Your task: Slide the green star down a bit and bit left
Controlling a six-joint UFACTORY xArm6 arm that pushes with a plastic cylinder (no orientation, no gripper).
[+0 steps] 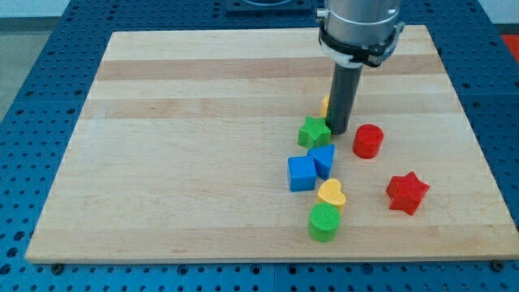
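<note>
The green star (313, 131) lies right of the board's middle. My tip (338, 130) is at the star's right edge, touching or nearly touching it. A yellow block (324, 105) is mostly hidden behind the rod, just above the star; its shape cannot be made out. A blue block (323, 159) sits just below the star, with a blue cube (301, 173) at its lower left.
A red cylinder (367, 140) stands right of my tip. A red star (407, 192) lies at the lower right. A yellow heart (331, 194) and a green cylinder (324, 222) sit below the blue blocks. The wooden board (178, 146) lies on a blue perforated table.
</note>
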